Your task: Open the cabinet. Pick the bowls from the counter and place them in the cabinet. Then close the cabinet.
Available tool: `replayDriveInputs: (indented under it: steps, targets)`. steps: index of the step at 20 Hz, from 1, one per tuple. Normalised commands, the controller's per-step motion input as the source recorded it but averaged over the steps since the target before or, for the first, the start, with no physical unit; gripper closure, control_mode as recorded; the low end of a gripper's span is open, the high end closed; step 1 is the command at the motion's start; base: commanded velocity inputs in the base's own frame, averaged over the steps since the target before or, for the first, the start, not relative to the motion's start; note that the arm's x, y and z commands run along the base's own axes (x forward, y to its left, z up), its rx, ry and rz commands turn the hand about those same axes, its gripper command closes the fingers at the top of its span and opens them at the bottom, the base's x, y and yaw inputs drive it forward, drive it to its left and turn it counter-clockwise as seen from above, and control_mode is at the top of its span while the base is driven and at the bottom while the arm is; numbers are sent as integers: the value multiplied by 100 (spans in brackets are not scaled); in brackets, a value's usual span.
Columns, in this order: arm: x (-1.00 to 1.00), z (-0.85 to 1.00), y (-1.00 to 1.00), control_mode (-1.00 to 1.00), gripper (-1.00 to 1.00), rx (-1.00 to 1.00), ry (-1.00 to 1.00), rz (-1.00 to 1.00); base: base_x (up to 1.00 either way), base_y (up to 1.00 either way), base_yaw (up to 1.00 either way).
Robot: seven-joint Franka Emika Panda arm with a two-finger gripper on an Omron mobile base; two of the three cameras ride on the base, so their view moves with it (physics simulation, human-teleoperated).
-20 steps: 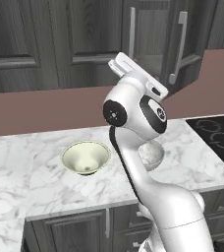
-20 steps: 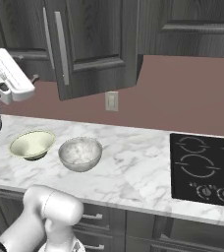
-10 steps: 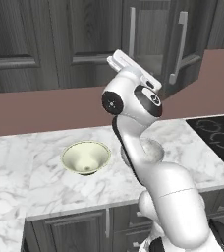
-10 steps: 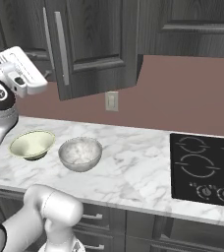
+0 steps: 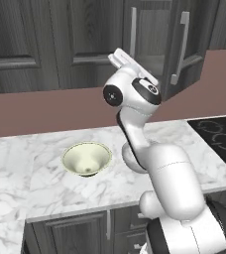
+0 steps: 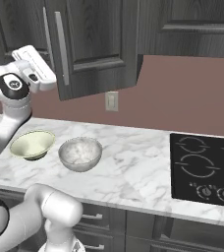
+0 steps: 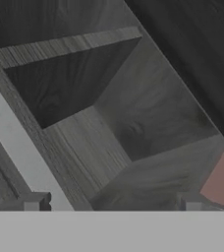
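Observation:
The cabinet (image 5: 154, 39) hangs above the counter (image 6: 128, 167); its right door (image 6: 99, 44) stands ajar, the left one looks shut. My hand (image 6: 34, 69) is raised just in front of the doors, near the bar handles (image 5: 133, 32). In the hand view my gripper (image 7: 111, 204) is open and holds nothing. It faces the open cabinet with a shelf inside, and a silver handle (image 7: 20, 147) runs past the left fingertip (image 7: 33, 202). The cream bowl (image 6: 32, 144) and the marbled bowl (image 6: 80, 152) sit side by side on the counter below.
A black cooktop (image 6: 205, 167) lies in the counter to the right. A wall outlet (image 6: 111, 101) sits on the brown backsplash under the ajar door. Low dark cabinets (image 5: 75, 230) run under the counter's front edge. My own arm (image 5: 159, 168) rises over the counter.
My hand has climbed and swung closer to the cabinet doors, and the arm's elbow has straightened up. The jaws stay wide. Bowls and doors have not moved.

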Motion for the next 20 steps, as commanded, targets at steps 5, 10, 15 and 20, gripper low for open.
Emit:
replayDriveInputs:
  steps: [5, 10, 15, 20]
  targets:
    - [49, -4, -16, -100, -100, 2, 1, 0, 0, 0, 0]
    - [31, 0, -31, -100, -100, 3, 0, 0, 0, 0, 0]
    - [1, 0, -73, -100, -100, 7, 0, -5, 0, 0, 0]
    - [0, 0, -92, -100, -100, 10, 0, -7, 0, 0, 0]
